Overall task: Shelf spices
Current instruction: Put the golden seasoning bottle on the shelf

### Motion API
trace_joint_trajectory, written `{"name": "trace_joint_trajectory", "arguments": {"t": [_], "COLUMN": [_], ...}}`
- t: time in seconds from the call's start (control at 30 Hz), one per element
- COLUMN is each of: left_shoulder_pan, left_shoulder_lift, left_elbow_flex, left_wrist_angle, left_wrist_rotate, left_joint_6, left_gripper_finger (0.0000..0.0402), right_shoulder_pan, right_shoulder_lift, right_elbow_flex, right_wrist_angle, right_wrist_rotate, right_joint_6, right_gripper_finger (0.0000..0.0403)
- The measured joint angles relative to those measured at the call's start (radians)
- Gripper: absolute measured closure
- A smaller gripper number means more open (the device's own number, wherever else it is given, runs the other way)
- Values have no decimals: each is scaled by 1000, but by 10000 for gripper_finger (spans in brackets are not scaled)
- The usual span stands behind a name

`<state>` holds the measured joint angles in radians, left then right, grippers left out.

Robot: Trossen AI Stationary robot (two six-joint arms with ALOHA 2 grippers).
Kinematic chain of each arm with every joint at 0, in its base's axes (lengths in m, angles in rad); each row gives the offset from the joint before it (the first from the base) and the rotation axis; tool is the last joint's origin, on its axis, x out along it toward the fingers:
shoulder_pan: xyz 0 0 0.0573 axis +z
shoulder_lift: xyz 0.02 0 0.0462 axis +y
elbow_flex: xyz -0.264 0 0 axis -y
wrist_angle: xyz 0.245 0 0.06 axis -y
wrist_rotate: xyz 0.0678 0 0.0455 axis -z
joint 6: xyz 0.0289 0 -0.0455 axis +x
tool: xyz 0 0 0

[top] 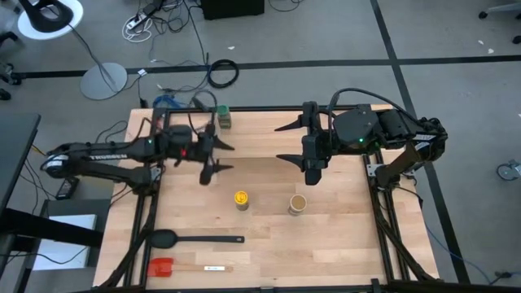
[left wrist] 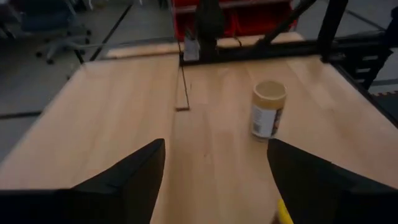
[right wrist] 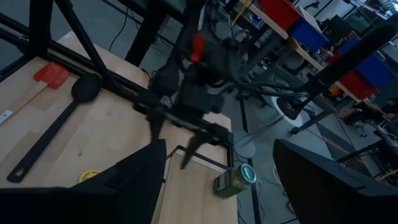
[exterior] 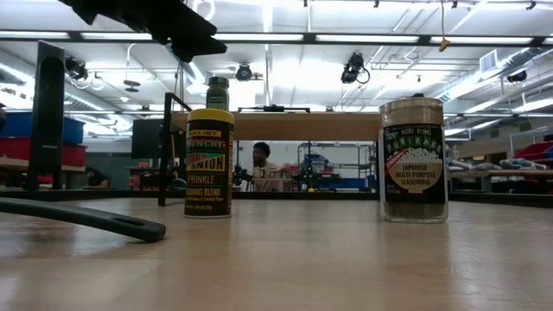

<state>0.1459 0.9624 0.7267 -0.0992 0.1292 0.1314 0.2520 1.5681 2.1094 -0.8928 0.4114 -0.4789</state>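
From my seat: left gripper (top: pixel 216 156) spread wide, holding nothing, hanging over shelf (top: pixel 252 138) left part. Right gripper (top: pixel 286 142) same deal, wide open, empty, over shelf right part. Green-lidded jar (top: pixel 224 119) sits on shelf back edge. Yellow-lidded jar (top: pixel 241 199) and tan-topped jar (top: pixel 298 203) upright on table (top: pixel 342 252), in front of shelf, near each other but apart.

Green-lidded jar (top: pixel 224 119) is already up on the light-wood shelf (top: pixel 260 122) at 12 o'clock, upright near its left end. Yellow-lidded jar (top: pixel 241 199) and tan-topped jar (top: pixel 298 203) stand upright on the tabletop around center, tan one at the yellow's 3 o'clock.
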Motion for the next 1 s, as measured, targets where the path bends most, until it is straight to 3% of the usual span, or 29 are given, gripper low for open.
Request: {"name": "trace_joint_trajectory", "arguments": {"t": [0.27,0.5,0.8,1.0], "left_shoulder_pan": [-226,-369,-410,-410], "left_shoulder_lift": [30,192,344,406], "left_elbow_flex": [-1,-1,7,45], "left_wrist_angle": [-72,-59,-19,-19], "left_wrist_rotate": [-241,-341,-368,-321], "left_joint_6": [-106,-192,-267,-271], "left_gripper_finger": [101,100,100,100], "right_shoulder_pan": [0,2,15,22], "right_shoulder_lift": [0,0,0,0], "right_elbow_flex": [0,0,0,0], "right_wrist_angle": [0,0,-1,-2], "right_wrist_rotate": [0,0,-12,-13], "right_joint_6": [1,5,11,11], "right_gripper_finger": [109,109,109,109]}}
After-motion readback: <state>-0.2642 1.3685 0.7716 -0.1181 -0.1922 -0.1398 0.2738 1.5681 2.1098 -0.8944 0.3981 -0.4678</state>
